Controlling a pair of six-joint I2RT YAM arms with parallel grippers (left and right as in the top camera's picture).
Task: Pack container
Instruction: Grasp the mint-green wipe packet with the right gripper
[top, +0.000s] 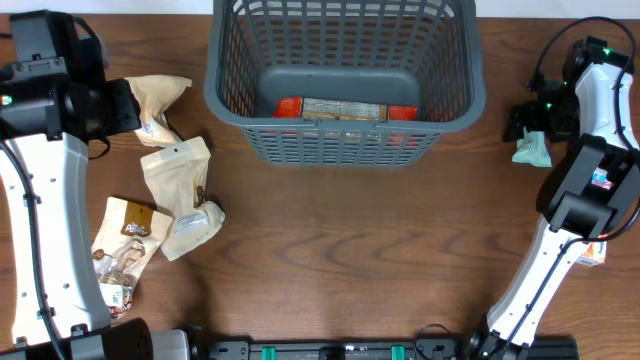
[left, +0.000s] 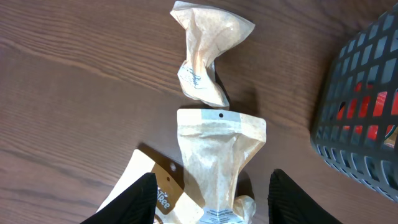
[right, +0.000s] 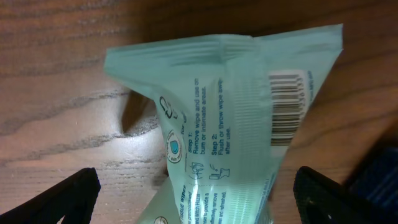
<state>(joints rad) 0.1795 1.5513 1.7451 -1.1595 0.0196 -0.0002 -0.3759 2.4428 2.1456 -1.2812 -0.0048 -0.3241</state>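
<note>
The dark grey lattice basket (top: 345, 135) stands at the back centre and holds a red and beige packet (top: 345, 110). Its corner shows in the left wrist view (left: 364, 118). My left gripper (top: 122, 105) is open and empty (left: 211, 199), above a flat beige pouch (left: 217, 155) that lies between the fingertips in view. A crumpled beige packet (left: 208, 56) lies beyond it. My right gripper (top: 527, 125) is open (right: 205, 202), with its fingers on either side of a teal wipes packet (right: 230, 118) lying on the table (top: 533, 152).
One more packet lies at the left: a brown-labelled pouch (left: 158, 186). A small orange and white item (top: 592, 255) lies by the right arm's base. The table is dark wood (top: 350, 250).
</note>
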